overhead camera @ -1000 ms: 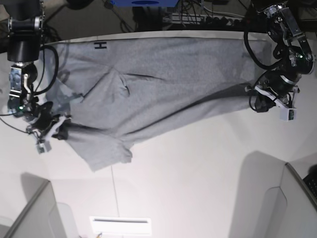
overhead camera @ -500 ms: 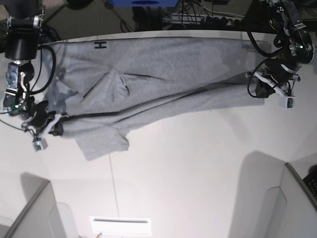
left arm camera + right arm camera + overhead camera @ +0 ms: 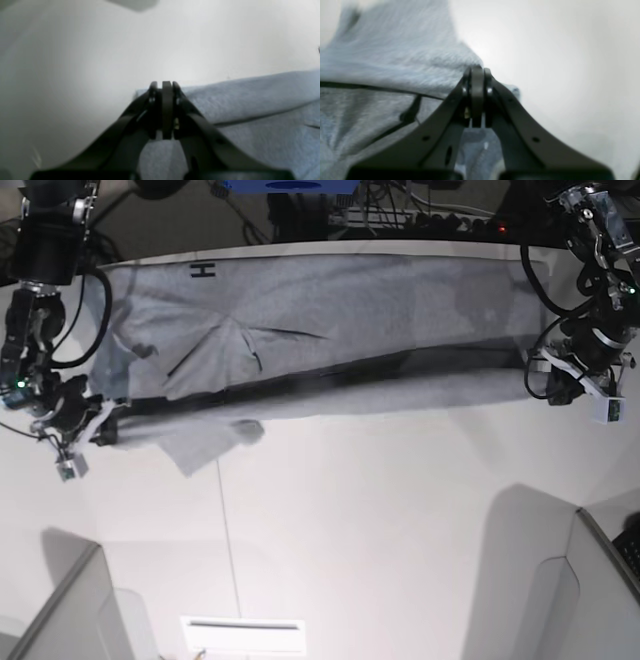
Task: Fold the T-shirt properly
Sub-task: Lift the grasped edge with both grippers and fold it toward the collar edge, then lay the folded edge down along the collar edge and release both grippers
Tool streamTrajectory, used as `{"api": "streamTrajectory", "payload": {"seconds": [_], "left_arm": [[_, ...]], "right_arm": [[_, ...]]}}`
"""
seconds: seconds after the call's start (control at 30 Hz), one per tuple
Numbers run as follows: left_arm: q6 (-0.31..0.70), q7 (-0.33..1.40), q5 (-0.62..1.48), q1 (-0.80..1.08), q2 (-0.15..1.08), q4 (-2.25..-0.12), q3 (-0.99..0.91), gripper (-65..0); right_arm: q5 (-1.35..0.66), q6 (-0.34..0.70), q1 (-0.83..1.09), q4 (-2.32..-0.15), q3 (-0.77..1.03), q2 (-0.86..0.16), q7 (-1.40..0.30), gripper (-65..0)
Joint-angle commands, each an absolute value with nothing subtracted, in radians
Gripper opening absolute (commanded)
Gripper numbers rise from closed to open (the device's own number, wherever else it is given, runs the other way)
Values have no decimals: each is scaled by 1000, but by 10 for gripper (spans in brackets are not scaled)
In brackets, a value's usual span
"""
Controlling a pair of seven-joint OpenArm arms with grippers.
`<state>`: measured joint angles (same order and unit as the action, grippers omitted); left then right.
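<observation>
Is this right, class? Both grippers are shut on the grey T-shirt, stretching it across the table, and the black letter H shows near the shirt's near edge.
One thing is wrong. The letter H lies by the T-shirt's far edge, at the back of the table, as the base view shows. The left gripper and right gripper are indeed shut on the cloth.

Base looks down from overhead; both wrist views sit close behind their grippers, sharing the T-shirt.
</observation>
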<state>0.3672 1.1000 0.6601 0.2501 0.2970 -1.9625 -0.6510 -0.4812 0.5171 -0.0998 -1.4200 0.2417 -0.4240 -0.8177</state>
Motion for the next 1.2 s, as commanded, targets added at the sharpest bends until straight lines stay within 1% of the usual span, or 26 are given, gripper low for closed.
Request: {"api": "streamTrajectory", "payload": {"seconds": [0.0,0.27,0.4,0.63,0.73,0.83,0.93,1.0,1.17], "left_arm": [[366,1081,671,245,314,-1975,-657,-650],[366,1081,668,243,315,-1975,-659,-650],[366,1081,674,243,335,-1977,-659,-650],[367,1081,676,252,355,-1980,-659,-650],[369,1081,676,254,355,-1982,-659,-650],[372,1136,682,254,355,-1985,-662,-650],[372,1162,740,254,358,-1988,-667,-650],[372,1162,782,263,381,-1986,-667,-650],[371,1162,822,323,412,-1986,-665,-650]], "right_arm": [[-493,521,-119,-1449,251,-437,-809,-650],[-495,521,-59,-1573,255,-433,-898,-650],[-495,521,-45,-1627,315,-430,-974,-650],[-496,522,-15,-1747,381,-397,-1102,-650],[-496,522,7,-1805,421,-364,-1144,-650],[-496,522,19,-1851,473,-331,-1193,-650],[-496,522,30,-1860,486,-325,-1211,-650],[-496,522,41,-1860,486,-325,-1208,-650],[-496,522,76,-1860,493,-325,-1208,-650]]}}
